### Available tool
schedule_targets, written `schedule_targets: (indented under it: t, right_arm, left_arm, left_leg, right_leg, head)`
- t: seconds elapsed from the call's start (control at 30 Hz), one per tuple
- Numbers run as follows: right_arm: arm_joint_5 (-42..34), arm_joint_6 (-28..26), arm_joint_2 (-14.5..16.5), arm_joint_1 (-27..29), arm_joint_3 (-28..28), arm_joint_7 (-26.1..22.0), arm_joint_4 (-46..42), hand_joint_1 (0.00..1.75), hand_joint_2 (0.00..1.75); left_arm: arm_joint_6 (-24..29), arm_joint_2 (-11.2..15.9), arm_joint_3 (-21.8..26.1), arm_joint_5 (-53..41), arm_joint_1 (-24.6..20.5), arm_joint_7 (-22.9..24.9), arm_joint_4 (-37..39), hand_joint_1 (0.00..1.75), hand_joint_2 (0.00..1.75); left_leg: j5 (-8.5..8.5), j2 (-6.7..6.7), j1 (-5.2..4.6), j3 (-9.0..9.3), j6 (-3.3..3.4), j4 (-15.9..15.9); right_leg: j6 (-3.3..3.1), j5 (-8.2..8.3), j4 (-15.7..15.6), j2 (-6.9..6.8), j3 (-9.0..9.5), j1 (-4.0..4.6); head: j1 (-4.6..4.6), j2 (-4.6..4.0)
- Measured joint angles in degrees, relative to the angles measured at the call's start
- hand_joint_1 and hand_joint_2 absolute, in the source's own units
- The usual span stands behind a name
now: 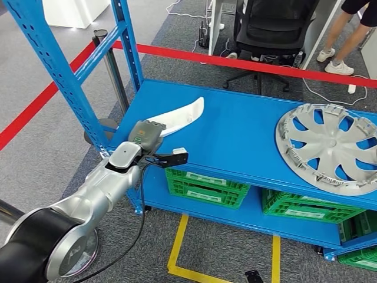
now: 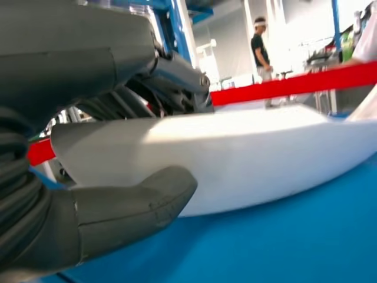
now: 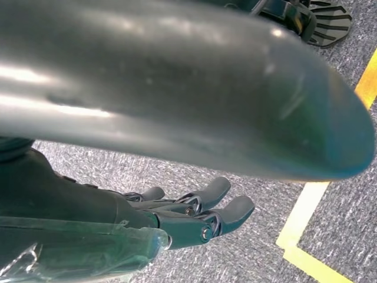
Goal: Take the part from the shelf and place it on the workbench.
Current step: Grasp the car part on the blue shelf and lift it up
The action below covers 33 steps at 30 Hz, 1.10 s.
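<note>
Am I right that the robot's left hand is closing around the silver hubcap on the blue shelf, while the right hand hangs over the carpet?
Not quite: the left hand is at the white curved part, its thumb and fingers around it in the left wrist view. The silver hubcap lies apart on the blue shelf. The right hand does hang over the carpet.

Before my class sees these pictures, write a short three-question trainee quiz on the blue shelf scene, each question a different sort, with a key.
1. True or false: the left hand has its fingers around the end of the white curved part.
2. Which lies at the far right of the blue shelf? A) a toolbox B) the silver wheel cover C) a helmet
3. Fill in: the crates on the lower level are ____ in colour.

Key: 1 true; 2 B; 3 green.
</note>
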Motion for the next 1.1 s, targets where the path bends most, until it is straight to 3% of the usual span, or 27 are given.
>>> schedule_targets:
  t: [1.1]
  right_arm:
    - [-0.15, -0.22, 0.06, 0.50, -1.35, -0.38, 0.00, 0.00, 0.00]
  left_arm:
    - [3.54, -3.21, -0.08, -1.01, -0.38, -4.17, -4.97, 1.75, 1.75]
  left_leg:
    - [-0.01, 0.00, 0.00, -0.02, 0.00, 0.00]
  right_leg:
    - [0.00, -0.01, 0.00, 0.01, -0.04, 0.00]
  head:
    - [0.00, 0.00]
